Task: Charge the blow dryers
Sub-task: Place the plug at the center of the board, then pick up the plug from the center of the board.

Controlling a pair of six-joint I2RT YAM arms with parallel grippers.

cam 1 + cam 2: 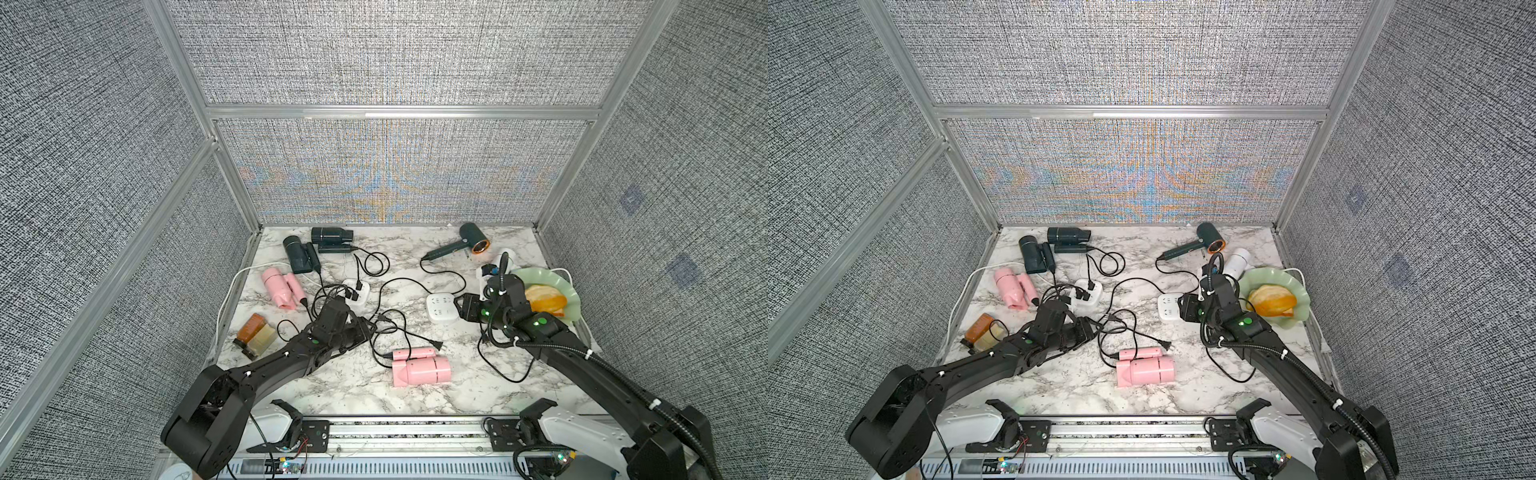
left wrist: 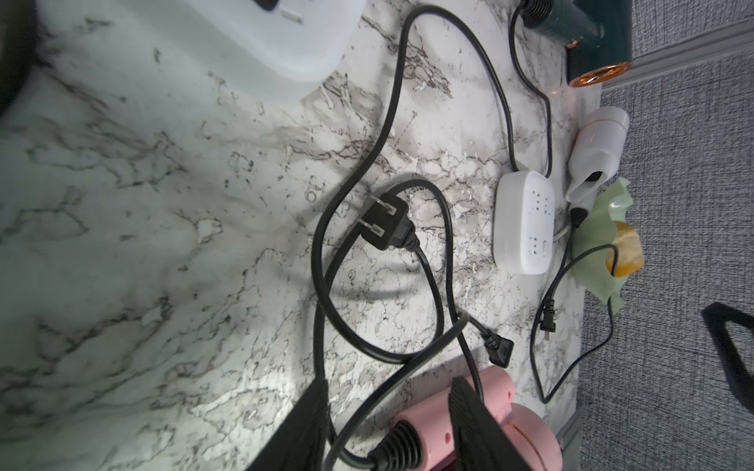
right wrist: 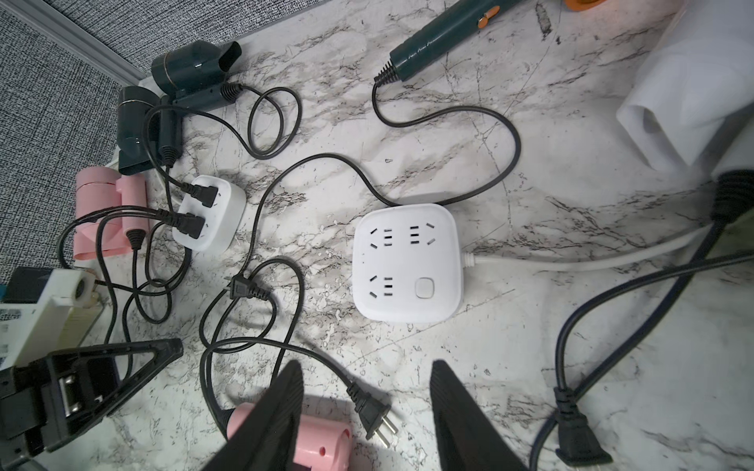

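Note:
Two dark teal blow dryers [image 1: 330, 236] [image 1: 297, 255] and a pink one [image 1: 282, 289] lie at the back left, their cords plugged into a white power strip [image 1: 357, 293]. Another pink dryer [image 1: 419, 368] lies front centre with its plug [image 3: 373, 412] loose. The green copper-ringed dryer [image 1: 469, 241] and the white dryer [image 1: 505, 259] lie back right. My left gripper [image 2: 387, 391] is open above tangled cords, close to a loose black plug [image 2: 385, 226]. My right gripper [image 3: 367, 375] is open beside an empty power strip [image 3: 408, 263], holding nothing.
An amber bottle [image 1: 249, 328] and a pale block lie at the left edge. A green plate [image 1: 569, 297] with orange food sits at the right edge, behind my right arm. Black cords loop across the middle of the marble table [image 1: 340, 386]. Grey panels wall three sides.

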